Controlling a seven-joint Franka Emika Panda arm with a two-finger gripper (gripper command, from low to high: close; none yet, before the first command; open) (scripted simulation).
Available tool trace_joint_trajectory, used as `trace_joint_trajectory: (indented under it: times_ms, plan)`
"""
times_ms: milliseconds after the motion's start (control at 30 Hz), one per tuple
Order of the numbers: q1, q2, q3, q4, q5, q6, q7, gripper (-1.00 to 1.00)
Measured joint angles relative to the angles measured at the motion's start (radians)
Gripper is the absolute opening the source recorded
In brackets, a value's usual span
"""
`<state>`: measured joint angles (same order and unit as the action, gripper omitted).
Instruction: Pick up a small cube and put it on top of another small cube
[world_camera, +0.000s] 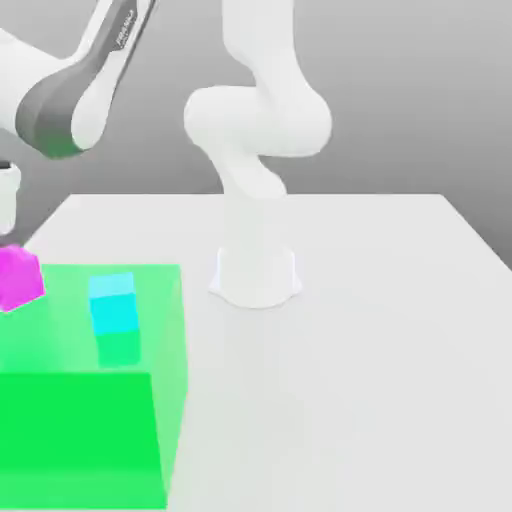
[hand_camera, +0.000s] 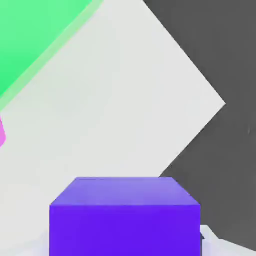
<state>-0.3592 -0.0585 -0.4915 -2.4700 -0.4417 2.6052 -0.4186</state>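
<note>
The small cube (hand_camera: 125, 215), violet-blue and glossy, sits very close in the hand view, held up off the white table (hand_camera: 115, 110) with my gripper shut on it. In the exterior view, my arm reaches out past that view's left edge, where part of the hand (world_camera: 7, 198) shows. The other small cube (world_camera: 18, 278), magenta-pink, sits just below the hand at the same left edge, beside the green block. A sliver of this magenta-pink cube (hand_camera: 1, 134) shows in the hand view, well apart from the held cube.
A big translucent green block (world_camera: 90, 400) fills the exterior view's lower left, with a cyan cube (world_camera: 112, 305) on top of it. The robot's white base (world_camera: 256, 270) stands mid-table. The table's corner (hand_camera: 222, 104) meets dark floor in the hand view.
</note>
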Motion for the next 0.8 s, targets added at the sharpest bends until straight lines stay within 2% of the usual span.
trace_joint_trajectory:
  times_ms: [167,333,800]
  plan:
    - [-0.058,-0.003,-0.043,-0.128,0.081,0.043,-0.070,-1.00]
    - [-0.071,-0.060,-0.123,-0.278,0.263,0.053,-0.232,-1.00]
    - [-0.030,0.030,-0.142,-0.290,0.448,0.155,-0.365,-1.00]
